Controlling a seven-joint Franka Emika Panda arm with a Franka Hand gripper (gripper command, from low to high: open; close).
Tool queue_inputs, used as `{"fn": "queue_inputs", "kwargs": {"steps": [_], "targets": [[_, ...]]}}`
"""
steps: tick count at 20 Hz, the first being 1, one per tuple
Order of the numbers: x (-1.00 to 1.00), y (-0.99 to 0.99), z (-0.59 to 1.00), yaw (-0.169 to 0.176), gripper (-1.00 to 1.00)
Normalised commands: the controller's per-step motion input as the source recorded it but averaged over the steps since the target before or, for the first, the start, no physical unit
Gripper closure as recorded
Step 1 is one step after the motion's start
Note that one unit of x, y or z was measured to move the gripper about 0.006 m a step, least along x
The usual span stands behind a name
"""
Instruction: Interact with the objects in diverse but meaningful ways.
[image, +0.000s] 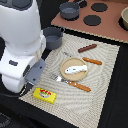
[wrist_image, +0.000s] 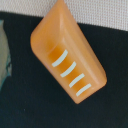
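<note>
We see the white, glossy, rounded Panda arm (image: 20, 45) filling the exterior view's left; its fingers are hidden in both views, so we cannot tell whether they are open or closed. Beneath it lies a pale, finely striped woven mat (image: 107, 80). Behind the mat sits a brown toy stove top (image: 110, 27) with flat black burner discs, a grey pot (image: 70, 9) on it, and a second grey pot (image: 53, 36) beside the arm. The round tan plate (image: 65, 75) rests mid-mat, holding the smooth white fish (image: 76, 69). One red-brown sausage lies near it, and orange-handled cutlery (image: 80, 86) lies just beside the plate. A yellow red-labelled block (image: 44, 94) sits at the mat's near edge. In the wrist view, an orange bread loaf (wrist_image: 67, 57), seemingly plastic with four white slashes, lies on a dark surface.
</note>
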Motion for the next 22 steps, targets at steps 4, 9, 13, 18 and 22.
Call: {"fn": "queue_inputs", "kwargs": {"steps": [4,9,13,18,22], "targets": [[-0.75,0.19,-0.37,0.178,-1.00],[-0.78,0.11,-0.44,0.177,-1.00],[-0.81,0.02,-0.50,0.147,-1.00],[-0.56,-0.06,-0.37,0.093,-1.00],[-0.43,-0.08,-0.31,0.048,-1.00]]}}
